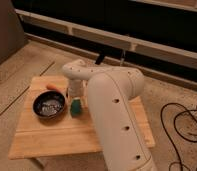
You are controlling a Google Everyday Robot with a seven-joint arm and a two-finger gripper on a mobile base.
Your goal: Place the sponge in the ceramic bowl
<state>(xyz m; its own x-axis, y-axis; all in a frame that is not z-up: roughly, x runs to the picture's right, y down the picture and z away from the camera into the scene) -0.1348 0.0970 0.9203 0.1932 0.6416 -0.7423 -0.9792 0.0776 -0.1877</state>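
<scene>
Over sponge [76, 107], beside ceramic bowl [36, 106]: gripper [74, 96], arm [112, 110] bent downward.

Lab-like room: speckled floor [12, 85], loose cables [184, 134].

Small teal sponge [76, 108] beneath the gripper [75, 99], just beside dark glossy ceramic bowl [37, 101]

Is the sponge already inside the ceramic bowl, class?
No: the teal sponge is outside the ceramic bowl, beside its rim over the wooden table, with the gripper directly above it.
</scene>
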